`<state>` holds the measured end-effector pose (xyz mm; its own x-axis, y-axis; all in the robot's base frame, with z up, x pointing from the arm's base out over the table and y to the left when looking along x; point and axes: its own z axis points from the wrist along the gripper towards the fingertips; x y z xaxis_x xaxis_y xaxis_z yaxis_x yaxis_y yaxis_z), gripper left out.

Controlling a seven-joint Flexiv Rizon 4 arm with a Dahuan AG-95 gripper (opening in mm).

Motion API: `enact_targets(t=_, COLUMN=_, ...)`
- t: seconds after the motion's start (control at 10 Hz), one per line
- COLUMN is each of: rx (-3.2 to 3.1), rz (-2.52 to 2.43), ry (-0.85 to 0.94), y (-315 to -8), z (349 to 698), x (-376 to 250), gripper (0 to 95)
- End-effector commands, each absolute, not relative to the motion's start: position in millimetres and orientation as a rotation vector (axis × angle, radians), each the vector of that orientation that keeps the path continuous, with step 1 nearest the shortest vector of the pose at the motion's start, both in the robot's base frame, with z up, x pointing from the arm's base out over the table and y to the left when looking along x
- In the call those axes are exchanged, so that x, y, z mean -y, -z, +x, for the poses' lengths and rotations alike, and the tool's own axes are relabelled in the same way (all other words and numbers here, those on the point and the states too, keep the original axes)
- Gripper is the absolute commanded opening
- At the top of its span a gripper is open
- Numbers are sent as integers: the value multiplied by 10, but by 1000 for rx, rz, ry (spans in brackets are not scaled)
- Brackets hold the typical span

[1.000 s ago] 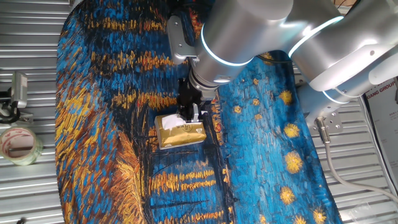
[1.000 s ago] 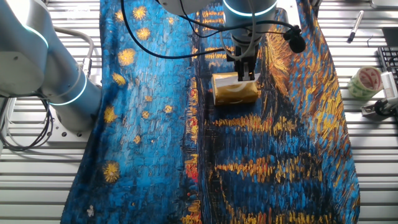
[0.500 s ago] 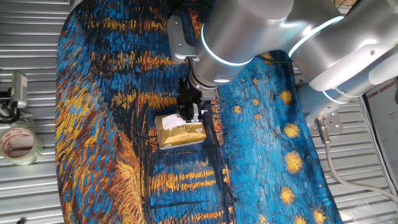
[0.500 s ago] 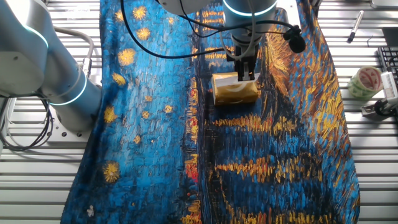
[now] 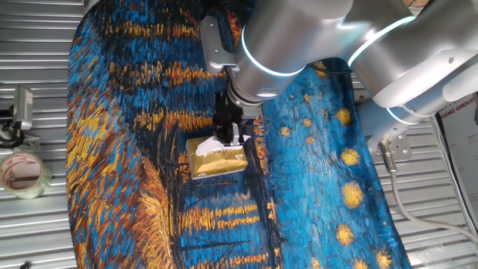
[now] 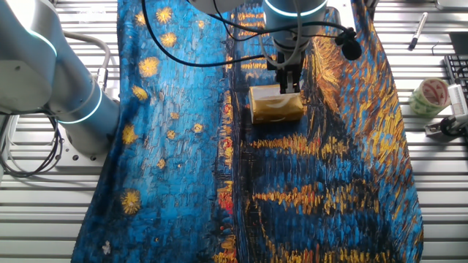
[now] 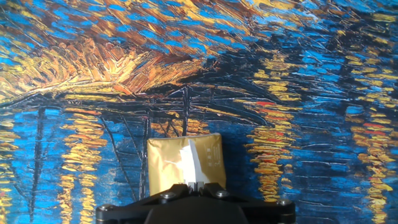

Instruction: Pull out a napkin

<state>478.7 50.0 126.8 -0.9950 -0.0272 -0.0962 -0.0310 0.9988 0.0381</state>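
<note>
The gold-yellow tissue pack (image 5: 216, 158) lies flat on the painted blue and orange cloth (image 5: 112, 112); it also shows in the other fixed view (image 6: 278, 104) and the hand view (image 7: 168, 168). My gripper (image 5: 228, 138) stands straight down over the pack's top, also in the other fixed view (image 6: 287, 86). In the hand view its fingers (image 7: 194, 184) are pressed together on a white strip of the napkin (image 7: 198, 158) that runs up from the pack's opening. Most of the napkin is hidden inside the pack.
A roll of tape (image 5: 22, 173) and a metal clip (image 5: 19, 112) lie on the slatted metal table beside the cloth. In the other fixed view a pen (image 6: 417, 29) lies at the far right. The robot's big silver arm (image 5: 314, 37) hangs over the cloth.
My gripper has risen very slightly above the pack, with the white strip drawn up a little. The pack has stayed in place.
</note>
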Motion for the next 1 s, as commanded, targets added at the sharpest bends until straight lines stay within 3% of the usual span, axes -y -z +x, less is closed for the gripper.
enact_targets(t=0.1, rx=-3043, rz=-44, ry=-61, y=-1265, z=4794, x=-501, gripper=0)
enact_targets(t=1.0, rx=-3053, rz=-39, ry=-67, y=-1372, z=4784, x=-517, gripper=0)
